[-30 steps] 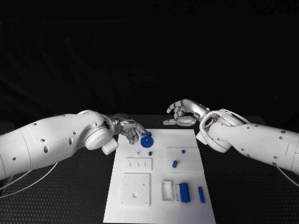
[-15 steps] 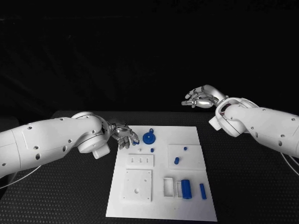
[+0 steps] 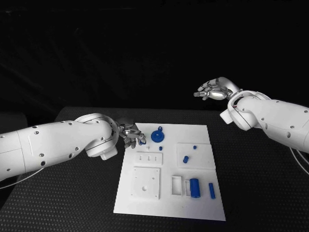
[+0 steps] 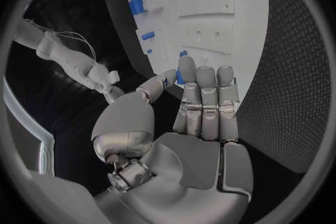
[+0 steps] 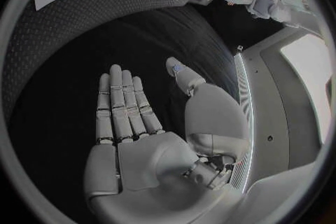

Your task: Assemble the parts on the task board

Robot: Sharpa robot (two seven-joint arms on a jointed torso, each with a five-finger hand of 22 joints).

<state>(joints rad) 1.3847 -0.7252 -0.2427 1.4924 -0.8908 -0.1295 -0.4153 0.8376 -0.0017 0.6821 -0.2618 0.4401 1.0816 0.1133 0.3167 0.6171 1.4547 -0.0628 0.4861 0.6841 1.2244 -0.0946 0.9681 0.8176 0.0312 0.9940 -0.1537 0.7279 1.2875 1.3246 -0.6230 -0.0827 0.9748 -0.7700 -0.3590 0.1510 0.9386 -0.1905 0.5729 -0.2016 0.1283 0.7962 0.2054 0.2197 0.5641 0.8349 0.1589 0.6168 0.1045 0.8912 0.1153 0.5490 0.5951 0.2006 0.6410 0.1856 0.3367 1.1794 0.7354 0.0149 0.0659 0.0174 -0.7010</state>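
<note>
Blue round part (image 3: pixel 158 135) just beside left hand's (image 3: pixel 130 136) fingers, which grip a small blue piece.

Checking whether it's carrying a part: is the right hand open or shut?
Open. The right hand holds nothing in its wrist view, fingers straight and thumb apart, raised off the board.

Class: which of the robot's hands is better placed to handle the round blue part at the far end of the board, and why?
Probably the left. The left hand sits at the board's edge beside the round part. The right hand is raised, away from the board.
</note>
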